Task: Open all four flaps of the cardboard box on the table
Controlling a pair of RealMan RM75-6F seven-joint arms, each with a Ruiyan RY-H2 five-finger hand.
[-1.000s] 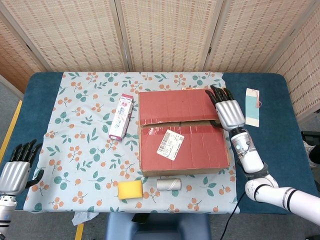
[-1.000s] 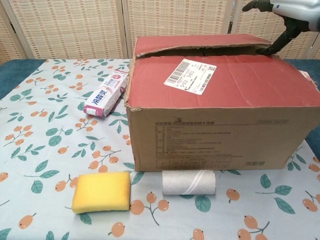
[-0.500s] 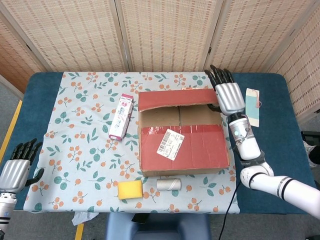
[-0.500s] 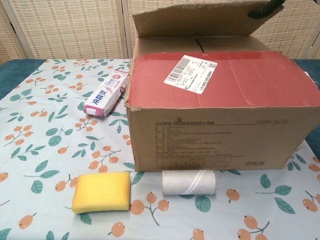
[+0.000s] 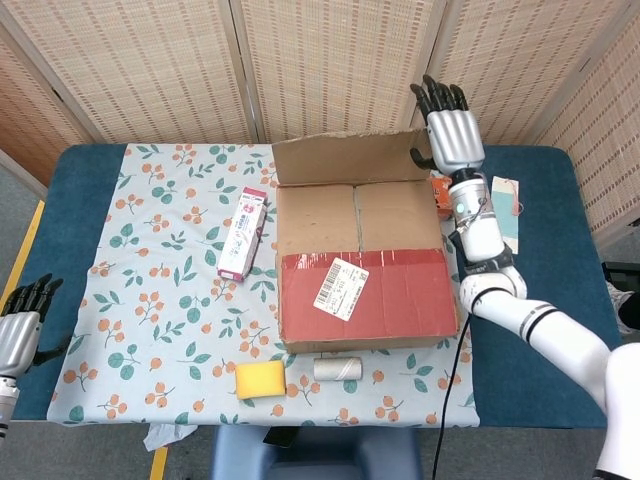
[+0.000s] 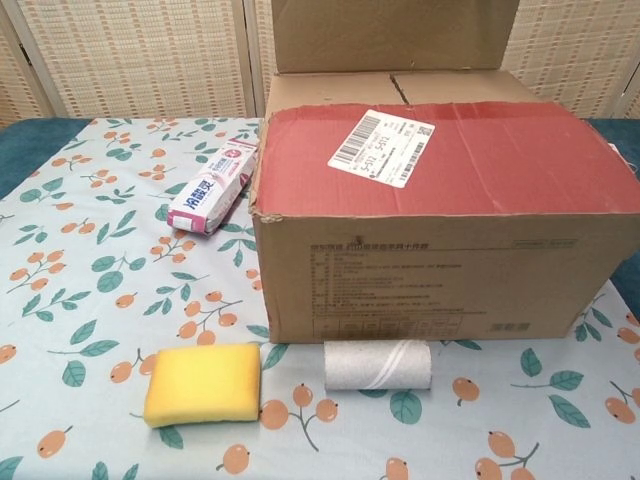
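Cardboard box (image 5: pixel 365 265) sitting mid-table on the floral cloth (image 5: pixel 160 280), far flap (image 5: pixel 350 160) raised near upright, red near flap (image 5: pixel 365 295) flat and shut, two inner flaps (image 5: pixel 360 218) exposed and down. Right hand (image 5: pixel 450 135) up at the far flap's right corner, fingers extended; contact with the edge looks likely but can't confirm a pinch, holding nothing visibly. Left hand (image 5: pixel 18 335) idle at the table's left edge, well apart from the box, fingers loosely spread, empty.

Step in hand, by judgement: finish folding the far flap back.
- Push past vertical until it stays down outside; otherwise likely to spring back.
- Keep pressure near the corner low and steady; box may slide.
- Watch the orange item (image 5: pixel 441 190) just beside the box's right rear.
- Next: lift near flap from its free edge by the label (image 5: pixel 342 287).
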